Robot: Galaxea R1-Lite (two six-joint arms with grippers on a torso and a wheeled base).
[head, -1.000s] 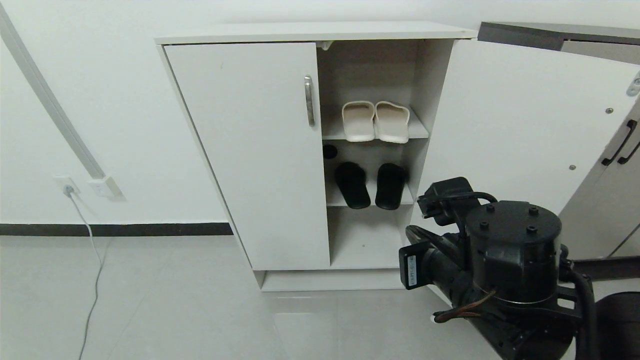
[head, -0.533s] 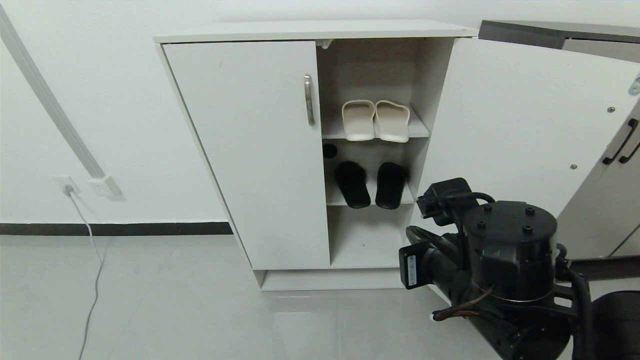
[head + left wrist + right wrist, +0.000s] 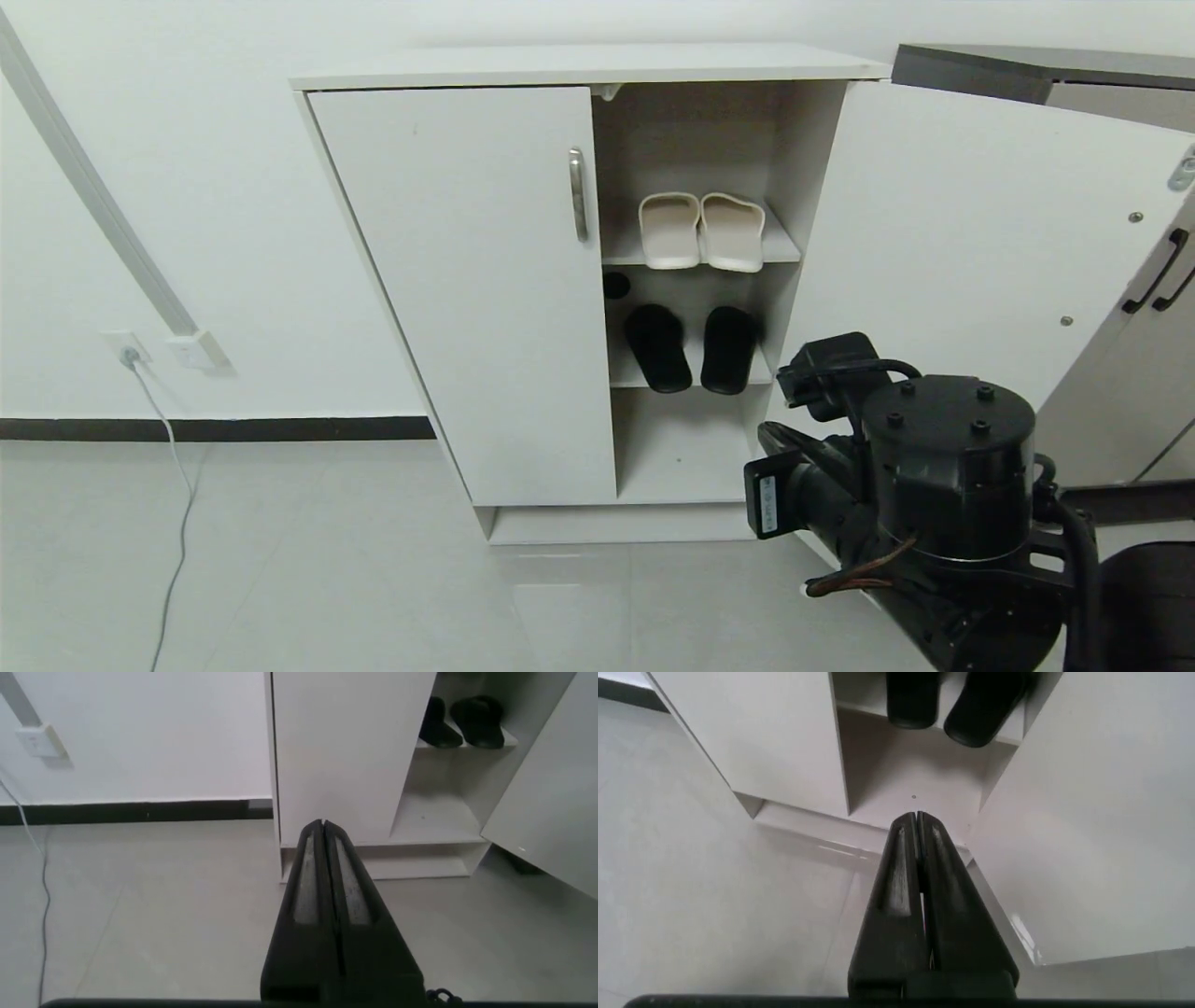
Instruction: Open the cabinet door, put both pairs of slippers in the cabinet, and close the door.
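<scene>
A: What has been changed in the last second?

B: Very little. The whole head view is shifted slightly downward, so the camera was moved, not the things. The white slippers (image 3: pixel 700 230) are kept on the upper shelf of the cabinet (image 3: pixel 588 63), and the black slippers (image 3: pixel 692 347) on the shelf below. The right door (image 3: pixel 980 243) is left wide open.

A: What is meant by that for the task?

B: Both pairs are judged as placed. Only the closing of the right door remains.

A: How are the tools held?

B: The left tool (image 3: pixel 321 827) is pressed together and nothing is pinched. It is held above the floor (image 3: pixel 280 579), before the shut left door (image 3: pixel 467 280). The right tool (image 3: pixel 917 818) is also pressed together and empty, low before the open compartment.

A: And the materials?

B: The cabinet is made of smooth matte white board with flat panels. A slim metal handle (image 3: pixel 578 194) is fixed on the left door. The slippers are rounded and look like soft moulded foam. The floor is laid with glossy grey tiles.
</scene>
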